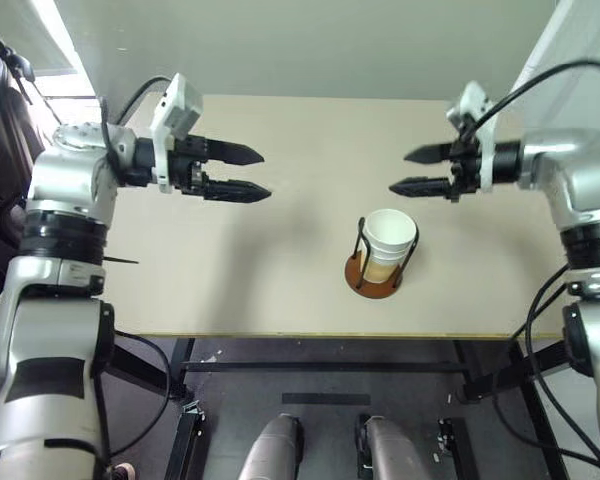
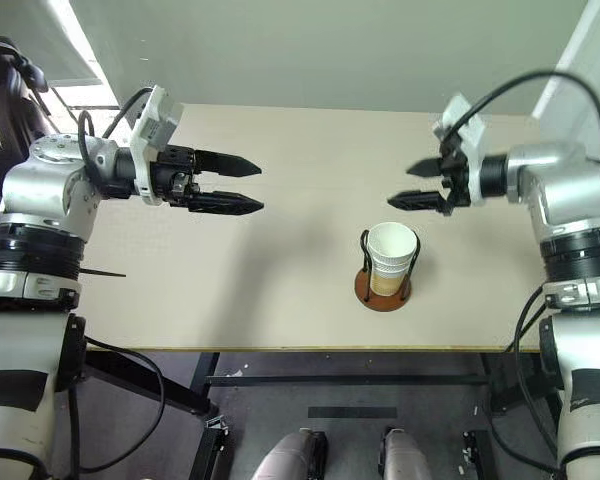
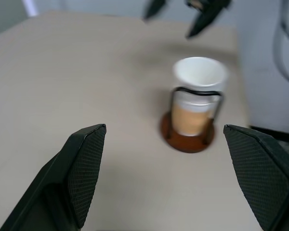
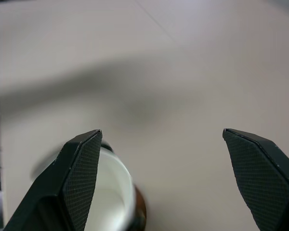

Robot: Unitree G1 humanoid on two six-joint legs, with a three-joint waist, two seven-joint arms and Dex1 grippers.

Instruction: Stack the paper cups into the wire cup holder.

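Note:
The paper cups sit nested in one stack, white rim up, inside the wire cup holder, whose rust-brown base rests on the table near its front edge, right of centre. Both grippers hover above the table and are apart from the stack. My left gripper is open and empty, up and to the left of the cups, pointing right. My right gripper is open and empty just beyond the cups, pointing left. In the left wrist view the stack lies ahead between the fingers. The right wrist view catches the top cup's rim.
The beige table carries nothing else that I can see. Its front edge runs just below the holder, with a black frame underneath. Black cables hang from both arms at the sides.

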